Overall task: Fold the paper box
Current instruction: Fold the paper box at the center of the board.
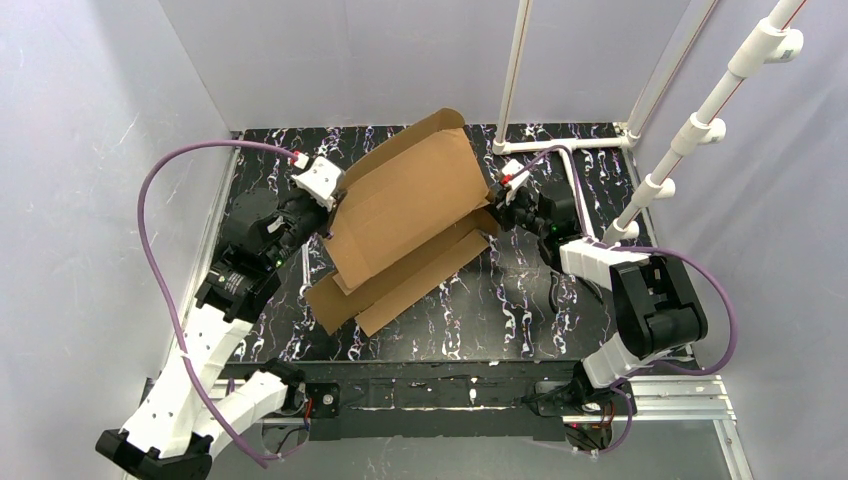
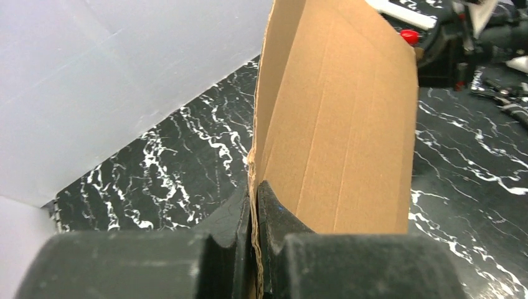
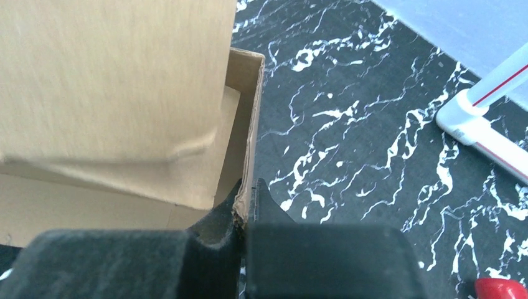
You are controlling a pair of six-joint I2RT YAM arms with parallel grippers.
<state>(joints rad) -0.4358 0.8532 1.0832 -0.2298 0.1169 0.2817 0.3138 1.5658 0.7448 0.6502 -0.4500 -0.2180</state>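
Observation:
The paper box [image 1: 405, 205] is a brown corrugated cardboard sheet, partly raised, lying slantwise across the middle of the black marbled table. One long panel stands tilted up, and flat flaps [image 1: 400, 285] lie in front of it. My left gripper [image 1: 328, 203] is shut on the box's left edge; in the left wrist view the cardboard edge [image 2: 253, 180] is pinched between the black fingers [image 2: 274, 208]. My right gripper [image 1: 498, 203] is shut on the box's right end, and the right wrist view shows the wall edge [image 3: 250, 149] clamped between its fingers [image 3: 264, 199].
White plastic pipes [image 1: 560, 145] lie on the table at the back right, and pipe uprights [image 1: 700, 120] rise beside the right arm. White walls [image 1: 350, 60] enclose the back and sides. The marbled tabletop [image 1: 500, 310] stretches in front of the box.

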